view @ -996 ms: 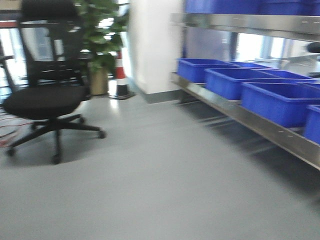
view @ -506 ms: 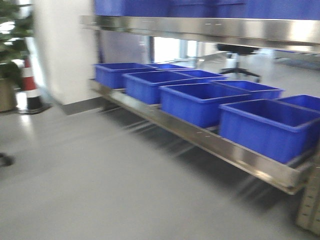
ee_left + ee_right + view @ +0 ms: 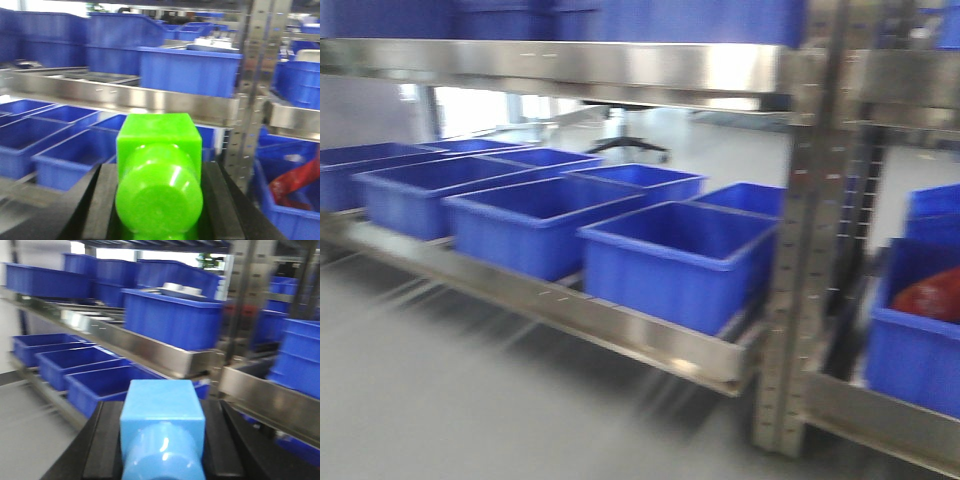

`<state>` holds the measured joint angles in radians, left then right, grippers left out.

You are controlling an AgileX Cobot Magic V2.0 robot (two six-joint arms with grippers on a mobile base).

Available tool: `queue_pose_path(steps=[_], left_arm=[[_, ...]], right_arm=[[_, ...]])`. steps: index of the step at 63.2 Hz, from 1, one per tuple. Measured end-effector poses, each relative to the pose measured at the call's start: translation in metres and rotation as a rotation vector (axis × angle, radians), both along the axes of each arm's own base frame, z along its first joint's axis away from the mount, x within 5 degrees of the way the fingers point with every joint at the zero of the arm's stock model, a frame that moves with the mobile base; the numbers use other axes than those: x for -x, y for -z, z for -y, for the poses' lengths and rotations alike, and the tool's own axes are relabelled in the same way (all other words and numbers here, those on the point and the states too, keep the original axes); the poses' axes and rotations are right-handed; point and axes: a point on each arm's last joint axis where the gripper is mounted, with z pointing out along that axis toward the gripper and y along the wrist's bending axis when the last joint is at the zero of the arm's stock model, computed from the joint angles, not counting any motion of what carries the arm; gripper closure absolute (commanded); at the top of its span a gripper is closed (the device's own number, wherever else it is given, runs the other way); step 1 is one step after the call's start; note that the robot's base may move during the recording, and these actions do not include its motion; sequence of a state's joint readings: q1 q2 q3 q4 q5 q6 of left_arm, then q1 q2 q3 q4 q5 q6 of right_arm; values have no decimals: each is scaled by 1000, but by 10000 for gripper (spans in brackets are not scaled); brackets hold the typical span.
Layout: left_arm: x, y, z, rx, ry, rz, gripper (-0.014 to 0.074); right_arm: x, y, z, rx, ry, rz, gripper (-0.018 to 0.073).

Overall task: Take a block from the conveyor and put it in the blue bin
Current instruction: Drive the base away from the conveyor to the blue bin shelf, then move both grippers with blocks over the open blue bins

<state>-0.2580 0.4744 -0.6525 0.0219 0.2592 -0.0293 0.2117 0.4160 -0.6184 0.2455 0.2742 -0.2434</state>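
Showing packet [image 3: 932, 293] in blue bin [image 3: 910, 365]: front, left wrist | right wrist: shelf [image 3: 150, 347]

Black left tool [image 3: 159, 190] green-capped, right tool [image 3: 162, 435] blue-capped.

The bins [image 3: 680, 260] are a plain, saturated blue, unpatterned; the shelf rail [image 3: 650, 345] beneath them is brushed silver with pale glare; the upright post [image 3: 810, 250] is the same silver, dotted with rows of small dark holes; the floor [image 3: 440, 400] is flat pale grey; the packet [image 3: 932, 293], blurred in the far-right bin, is red. In the left wrist view a lime-green piece [image 3: 159, 170] shines glossy against black housing [image 3: 100, 200]; in the right wrist view a sky-blue piece [image 3: 162, 425] sits on the same black.
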Motion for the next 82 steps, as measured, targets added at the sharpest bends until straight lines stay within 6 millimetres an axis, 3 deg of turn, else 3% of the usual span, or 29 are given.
queue_pose_path(steps=[82], left_arm=[[0, 0, 0, 0, 0, 0, 707]], right_arm=[[0, 0, 0, 0, 0, 0, 721]])
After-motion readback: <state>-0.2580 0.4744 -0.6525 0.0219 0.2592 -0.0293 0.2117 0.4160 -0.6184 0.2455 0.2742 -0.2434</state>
